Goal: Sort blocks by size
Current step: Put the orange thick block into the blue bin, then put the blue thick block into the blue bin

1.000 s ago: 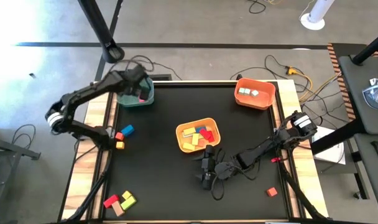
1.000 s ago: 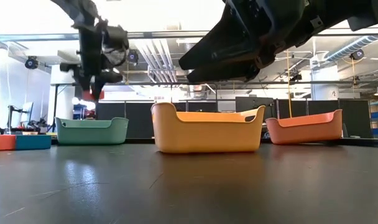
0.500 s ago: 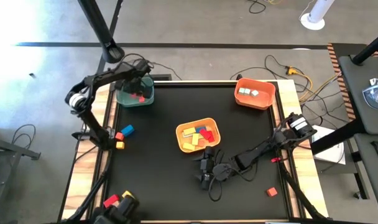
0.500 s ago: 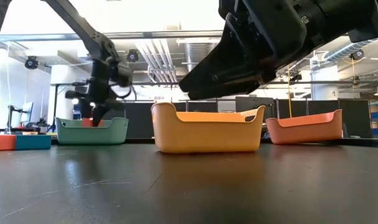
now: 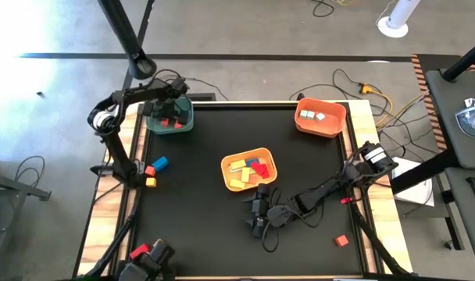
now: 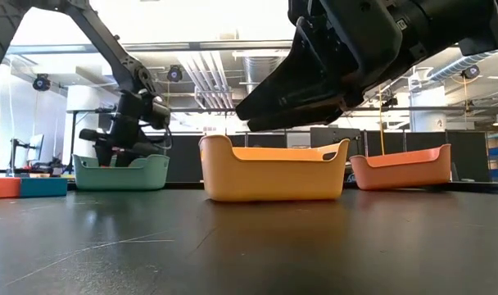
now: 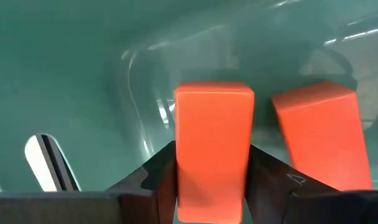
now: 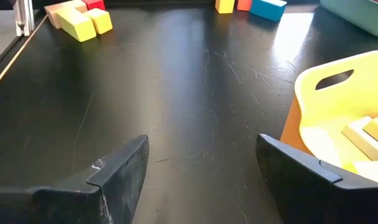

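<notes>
Green bin [image 5: 170, 119] walls hem the left gripper [image 7: 214, 186], clamped on a red block [image 7: 214, 146]; right gripper [image 8: 201, 168] gapes over bare tabletop [image 8: 176, 93].

Overhead and table-level views share the green bin [image 5: 172, 119], which the left wrist views close-up.

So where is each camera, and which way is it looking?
High view: above the table, looking straight down; both arms show, left gripper in the green bin.
Low view: at table height, looking level at the yellow bin; the right arm fills the top.
Left wrist view: inside the green bin, its jaws shut on a red block.
Right wrist view: over the table, right gripper open.
Shared: the right wrist and low views both see the yellow bin.
</notes>
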Robot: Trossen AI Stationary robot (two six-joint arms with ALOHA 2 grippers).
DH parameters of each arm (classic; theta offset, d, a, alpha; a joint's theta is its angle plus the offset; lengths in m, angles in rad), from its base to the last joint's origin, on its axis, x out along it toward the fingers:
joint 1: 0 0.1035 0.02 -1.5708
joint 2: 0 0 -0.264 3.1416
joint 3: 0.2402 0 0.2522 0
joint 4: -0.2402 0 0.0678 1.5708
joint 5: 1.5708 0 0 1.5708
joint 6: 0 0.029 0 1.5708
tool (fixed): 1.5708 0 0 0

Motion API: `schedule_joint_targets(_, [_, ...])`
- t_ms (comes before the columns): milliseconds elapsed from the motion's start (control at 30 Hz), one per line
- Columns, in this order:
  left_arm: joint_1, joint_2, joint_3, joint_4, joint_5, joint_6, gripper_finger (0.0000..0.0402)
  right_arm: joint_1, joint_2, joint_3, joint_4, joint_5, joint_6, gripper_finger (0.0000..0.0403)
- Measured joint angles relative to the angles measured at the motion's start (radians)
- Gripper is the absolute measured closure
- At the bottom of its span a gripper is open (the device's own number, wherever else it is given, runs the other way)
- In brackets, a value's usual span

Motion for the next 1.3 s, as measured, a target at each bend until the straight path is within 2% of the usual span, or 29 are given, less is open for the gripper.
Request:
schedule_joint_targets(267, [-0.023,0.011,-0.006,0.026,0.033,0.052,0.0235,0.000,0.000,0.000,0.000,0.000,0.000,0.0101])
schedule_joint_targets(633, [-0.068,0.008,-0.006,0.035,0.034,0.115,0.0231,0.000,0.000,0.000,0.000,0.000,-0.001,0.0110])
schedule_joint_targets(800, [-0.076,-0.033,-0.002,-0.002,0.033,0.122,0.0231,0.000,0.000,0.000,0.000,0.000,-0.002,0.0106])
schedule_joint_targets(1133, [-0.097,-0.302,-0.006,-0.098,0.030,0.118,0.0231,0.000,0.000,0.000,0.000,0.000,-0.003,0.0094])
schedule_joint_targets(1300, [-0.240,-0.494,-0.075,-0.218,0.033,0.146,0.0231,0.000,0.000,0.000,-0.001,0.000,-0.001,0.0104])
